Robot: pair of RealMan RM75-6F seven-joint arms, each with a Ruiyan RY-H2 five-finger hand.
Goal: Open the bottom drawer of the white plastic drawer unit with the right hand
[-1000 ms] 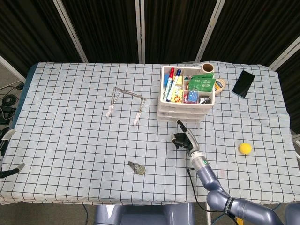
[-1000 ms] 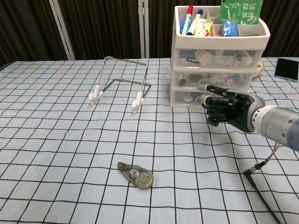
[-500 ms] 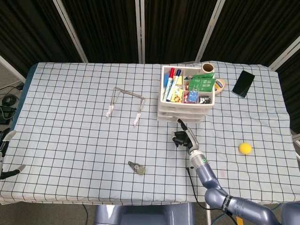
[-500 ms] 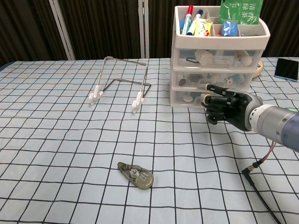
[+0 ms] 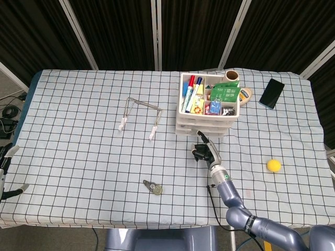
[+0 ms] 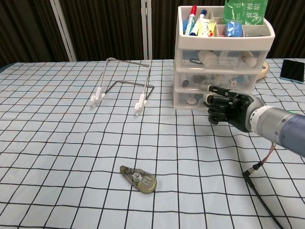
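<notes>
**Right hand at the bottom drawer front**

Right hand sits low before the drawer unit, fingers curled in, tips at the bottom drawer; whether they grip it I cannot tell. The unit stands far right on the checked table, drawers looking shut. A wire stand lies left, a tape dispenser near. Left hand hangs off the table's left edge, fingers apart.

The right hand covers the front of the bottom drawer, so contact with its handle can't be told. At nine o'clock in the head view, the left hand is cut by the edge. The phone is clipped at three o'clock.
</notes>
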